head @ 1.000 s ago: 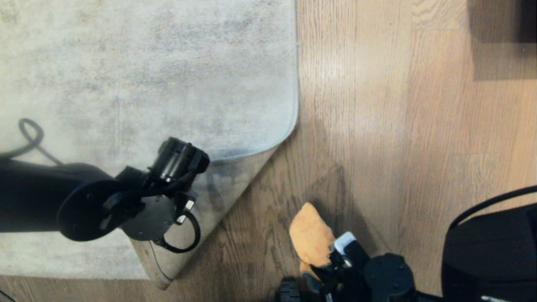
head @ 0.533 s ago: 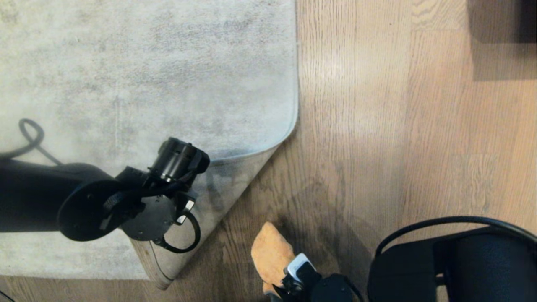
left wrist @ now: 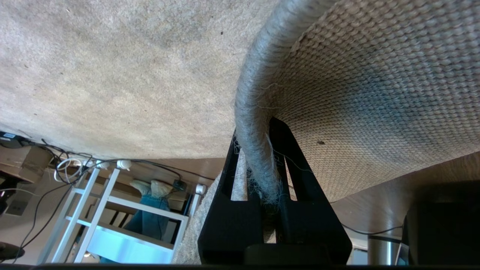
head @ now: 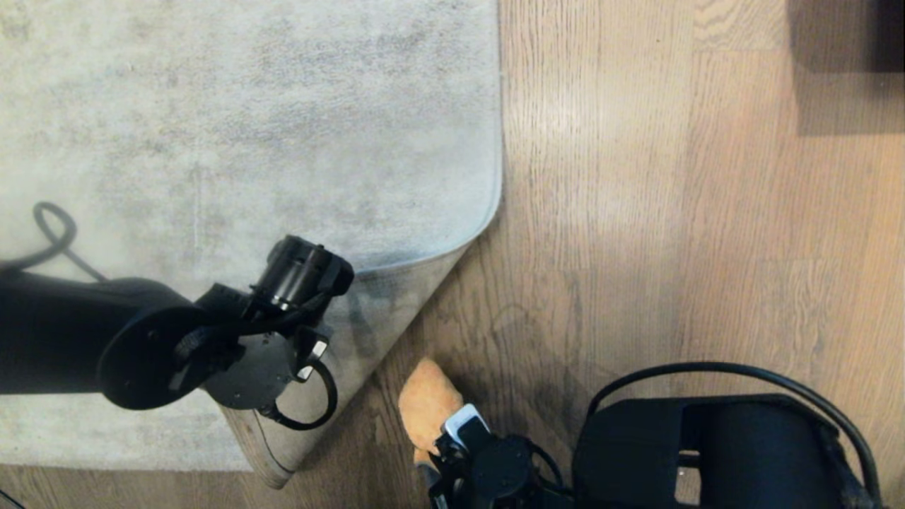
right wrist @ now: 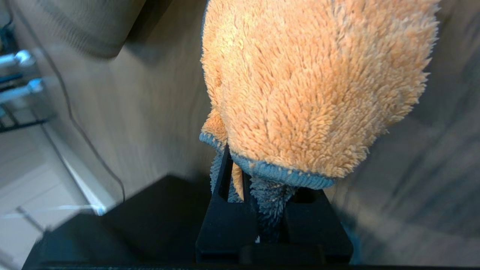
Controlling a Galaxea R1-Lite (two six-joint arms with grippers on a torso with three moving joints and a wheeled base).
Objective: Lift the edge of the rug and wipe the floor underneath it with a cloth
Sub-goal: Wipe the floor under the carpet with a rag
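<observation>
At the near corner of the large pale grey, mottled short-pile rug point(head: 247, 127), my left tool point(left wrist: 258, 165) is clamped on the rug edge point(left wrist: 255, 123), its two black fingers point(left wrist: 290, 157) pinching the bound grey border between them. That corner is folded up and back, so the woven beige-tan backing point(head: 382, 311) faces upward and forms a slanted flap above the brown wood-grain plank floor point(head: 636, 212). My left arm point(head: 141, 339) reaches in from the left side across the rug's near portion.

My right tool point(right wrist: 262, 187) is closed on the small, fluffy orange-tan cloth point(head: 428, 399), gripping it by its blue-grey hem point(right wrist: 281, 174); the rest of the cloth bulges out beyond the fingertips. The cloth is held above the bare floor just beside the raised flap, close to its lower slanted edge, with a dark shadow beside it on the planks. My right arm point(head: 707, 452) comes in from the lower right.

A thin black cable point(head: 53, 233) loops over the rug at the far left. A dark shape point(head: 848, 63) darkens the floor's far right corner.
</observation>
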